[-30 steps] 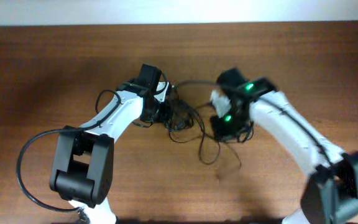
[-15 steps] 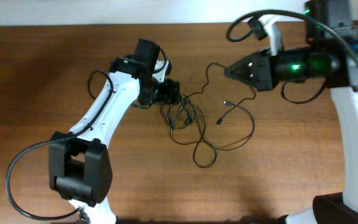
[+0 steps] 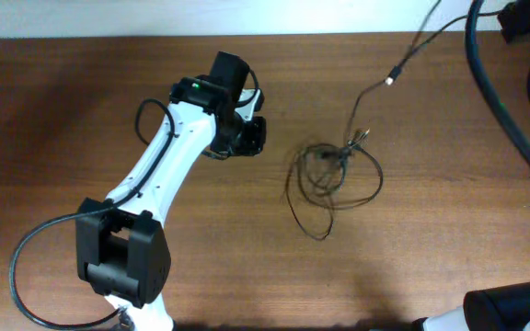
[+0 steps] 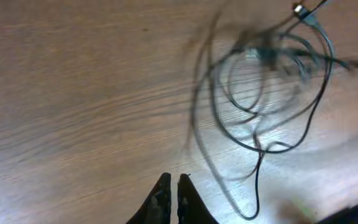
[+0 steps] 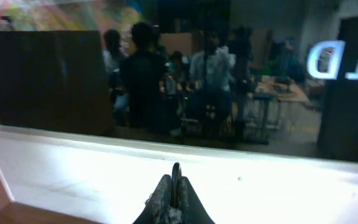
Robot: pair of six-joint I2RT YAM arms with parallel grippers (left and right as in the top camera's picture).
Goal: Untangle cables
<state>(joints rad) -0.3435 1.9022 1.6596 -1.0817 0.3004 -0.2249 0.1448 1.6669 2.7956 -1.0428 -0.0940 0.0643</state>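
Note:
The cables (image 3: 334, 175) lie as loose black loops mid-table, blurred in the left wrist view (image 4: 266, 93). One strand with a small plug (image 3: 392, 80) rises from the tangle toward the top right corner. My left gripper (image 3: 254, 136) sits to the left of the tangle, apart from it. Its fingers (image 4: 174, 179) are nearly together with nothing between them. My right gripper (image 5: 176, 177) is raised high, facing the room, and is shut on a thin black cable loop (image 5: 176, 168). In the overhead view that gripper is out of sight.
The thick black cable of the right arm (image 3: 509, 106) curves down the right side. The right arm's base (image 3: 513, 303) shows at the bottom right corner. The white wall edge (image 3: 247, 18) runs along the back of the wooden table (image 3: 81, 110).
The right arm swung up and away to the top right with a strand, dragging the tangle rightward. The left gripper opened, released the cables and closed again, staying near its place.

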